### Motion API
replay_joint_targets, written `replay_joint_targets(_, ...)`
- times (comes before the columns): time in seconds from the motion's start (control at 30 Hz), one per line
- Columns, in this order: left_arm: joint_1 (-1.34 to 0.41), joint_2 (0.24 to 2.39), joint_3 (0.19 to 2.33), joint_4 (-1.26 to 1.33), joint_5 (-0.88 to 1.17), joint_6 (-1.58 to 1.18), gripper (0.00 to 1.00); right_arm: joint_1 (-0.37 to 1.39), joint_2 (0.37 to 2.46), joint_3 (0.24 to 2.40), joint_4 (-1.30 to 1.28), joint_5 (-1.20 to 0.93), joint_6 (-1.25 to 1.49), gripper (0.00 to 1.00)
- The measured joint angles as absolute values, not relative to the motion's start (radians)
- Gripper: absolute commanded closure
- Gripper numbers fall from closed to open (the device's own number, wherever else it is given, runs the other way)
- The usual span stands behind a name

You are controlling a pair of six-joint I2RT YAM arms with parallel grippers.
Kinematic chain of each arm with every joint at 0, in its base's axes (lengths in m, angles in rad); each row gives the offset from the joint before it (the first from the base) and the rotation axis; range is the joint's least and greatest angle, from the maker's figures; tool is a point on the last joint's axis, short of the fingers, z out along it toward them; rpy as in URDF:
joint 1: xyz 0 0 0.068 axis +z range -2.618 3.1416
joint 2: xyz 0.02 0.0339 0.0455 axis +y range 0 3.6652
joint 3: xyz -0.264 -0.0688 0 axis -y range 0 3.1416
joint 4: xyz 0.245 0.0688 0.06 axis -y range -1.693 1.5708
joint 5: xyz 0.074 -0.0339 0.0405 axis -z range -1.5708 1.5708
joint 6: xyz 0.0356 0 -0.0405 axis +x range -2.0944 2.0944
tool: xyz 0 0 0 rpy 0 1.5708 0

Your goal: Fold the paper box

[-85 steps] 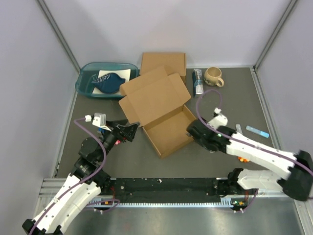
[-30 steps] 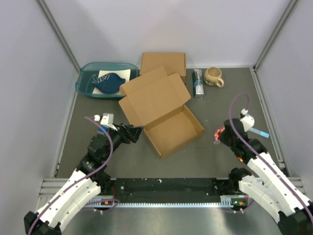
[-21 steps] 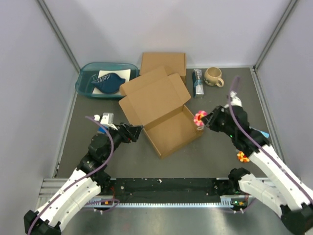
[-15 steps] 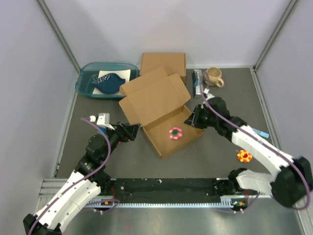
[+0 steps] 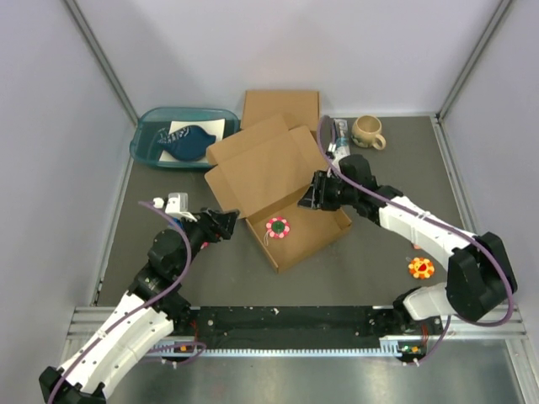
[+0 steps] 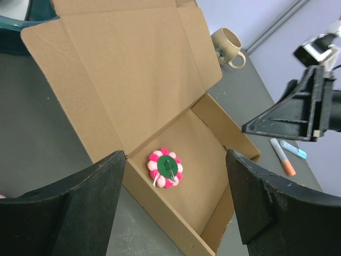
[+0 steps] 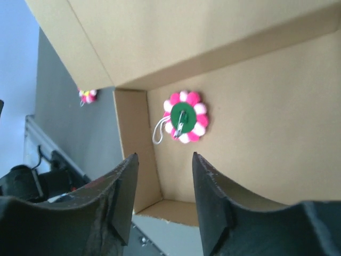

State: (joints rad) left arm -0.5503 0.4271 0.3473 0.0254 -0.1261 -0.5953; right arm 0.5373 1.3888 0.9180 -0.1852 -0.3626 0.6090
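You have the paper box (image 5: 269, 168) lying open in the middle of the worktop (image 5: 354, 282), set at an angle. Its wide lid is tilted back on the far side and its shallow tray faces the arms. One thing sits in that tray: a pink flower-shaped trinket (image 5: 277, 226) with a green centre and a small loop of cord. It lies flat on the floor of the box, close to the left wall and the far left corner.

Your right claw (image 5: 317, 192) hangs over the right part of the box's tray, by the crease where the lid rises. Its fingers are apart, with nothing between them. Your left claw (image 5: 226, 224) sits just off the left side of the box, pointing at it, jaws spread wide and empty.

Behind and left of the box is a teal bin (image 5: 143, 151) with a dark blue object (image 5: 187, 141) and a white sheet (image 5: 202, 127) inside. Directly behind the box's lid stands a second cardboard box (image 5: 282, 107), closed. Behind and right of the paper box are a small tube (image 5: 341, 140) and a beige mug (image 5: 368, 130). An orange flower trinket (image 5: 420, 268) lies on the worktop, well off the box's right side.
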Motion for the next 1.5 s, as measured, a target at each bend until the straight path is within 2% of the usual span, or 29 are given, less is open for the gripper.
replay_joint_targets(0.1,-0.551,0.444,0.362,0.006,-0.149,-0.595,0.17,0.540,1.357,0.947,-0.207,-0.266,0.567,0.40)
replay_joint_targets(0.27,-0.550,0.453,0.392,-0.093,-0.264,-0.617,0.16,0.522,1.321,1.007,-0.282,-0.055,0.477,0.34)
replay_joint_targets(0.5,-0.550,0.397,0.400,-0.156,-0.344,-0.630,0.17,0.514,1.373,1.002,-0.320,0.183,0.322,0.34)
replay_joint_targets(0.73,-0.550,0.376,0.408,-0.194,-0.350,-0.626,0.17,0.514,1.507,0.974,-0.338,0.258,0.252,0.34)
replay_joint_targets(0.83,-0.550,0.350,0.410,-0.203,-0.350,-0.620,0.16,0.514,1.546,0.974,-0.338,0.286,0.246,0.37)
replay_joint_targets(1.17,-0.550,0.294,0.415,-0.216,-0.350,-0.603,0.16,0.515,1.559,0.878,-0.327,0.281,0.346,0.62)
replay_joint_targets(1.37,-0.550,0.290,0.415,-0.224,-0.350,-0.602,0.17,0.538,1.496,0.767,-0.321,0.276,0.471,0.67)
replay_joint_targets(1.5,-0.550,0.290,0.415,-0.226,-0.350,-0.603,0.17,0.555,1.414,0.692,-0.321,0.269,0.572,0.61)
